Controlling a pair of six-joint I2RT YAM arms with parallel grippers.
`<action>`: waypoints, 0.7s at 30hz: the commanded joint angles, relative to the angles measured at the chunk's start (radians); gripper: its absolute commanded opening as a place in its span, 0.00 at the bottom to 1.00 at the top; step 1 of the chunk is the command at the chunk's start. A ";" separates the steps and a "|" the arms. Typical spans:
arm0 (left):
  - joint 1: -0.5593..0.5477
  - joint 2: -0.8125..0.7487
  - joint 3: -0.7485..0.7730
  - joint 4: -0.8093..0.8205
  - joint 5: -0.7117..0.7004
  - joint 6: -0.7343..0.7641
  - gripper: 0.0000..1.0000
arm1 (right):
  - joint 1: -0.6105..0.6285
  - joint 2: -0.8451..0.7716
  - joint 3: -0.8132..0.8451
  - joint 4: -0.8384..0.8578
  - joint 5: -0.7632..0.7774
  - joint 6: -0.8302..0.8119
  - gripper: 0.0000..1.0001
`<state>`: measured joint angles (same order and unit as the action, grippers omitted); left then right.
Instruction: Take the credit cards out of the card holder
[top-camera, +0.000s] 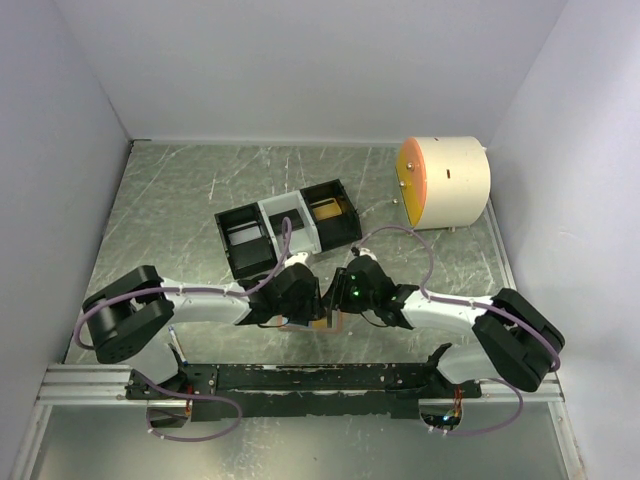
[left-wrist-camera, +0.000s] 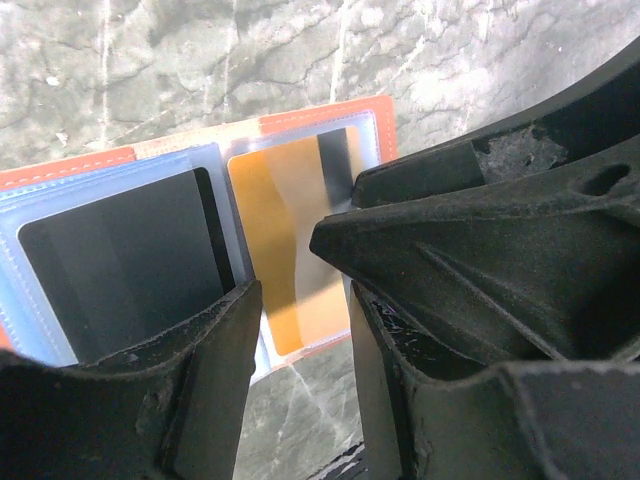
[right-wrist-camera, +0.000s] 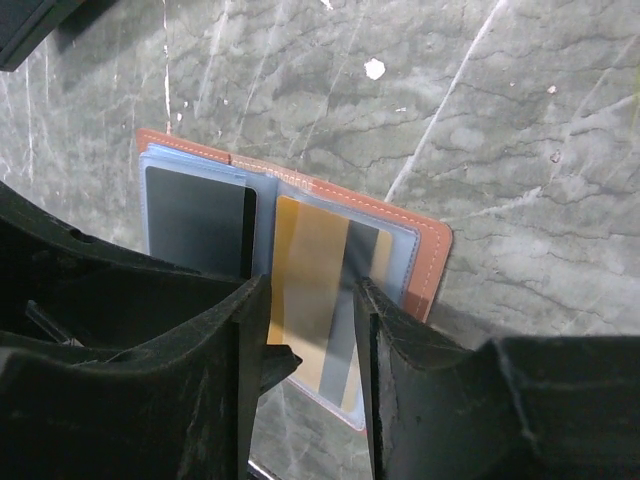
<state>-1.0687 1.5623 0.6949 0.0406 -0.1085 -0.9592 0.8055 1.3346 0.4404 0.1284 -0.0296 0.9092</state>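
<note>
The card holder (right-wrist-camera: 432, 252) lies open on the table, salmon-orange with pale blue-grey pockets. A dark grey credit card (right-wrist-camera: 195, 222) sits in one pocket and a yellow card with a dark stripe (right-wrist-camera: 310, 275) in the other. My right gripper (right-wrist-camera: 310, 305) is open, its fingers on either side of the yellow card's near end. My left gripper (left-wrist-camera: 303, 300) is also open over that yellow card (left-wrist-camera: 285, 225), beside the dark card (left-wrist-camera: 120, 265). From above, both grippers (top-camera: 312, 312) (top-camera: 342, 310) meet over the holder (top-camera: 327, 322) and hide most of it.
A black-and-grey three-compartment tray (top-camera: 285, 228) stands just behind the grippers. A white drum with an orange face (top-camera: 445, 182) sits at the back right. White walls close in the table on three sides.
</note>
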 joint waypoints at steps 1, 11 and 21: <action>-0.006 0.051 0.025 0.012 0.025 -0.026 0.52 | -0.007 -0.004 -0.039 -0.130 0.033 -0.022 0.42; -0.005 -0.004 -0.010 -0.016 -0.016 -0.056 0.52 | -0.013 0.000 0.014 -0.144 -0.014 -0.060 0.44; -0.005 -0.007 0.010 -0.084 -0.049 -0.079 0.52 | -0.012 0.028 -0.016 -0.154 0.018 -0.052 0.35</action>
<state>-1.0698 1.5623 0.7021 0.0223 -0.1127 -1.0191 0.7948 1.3266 0.4599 0.0673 -0.0292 0.8745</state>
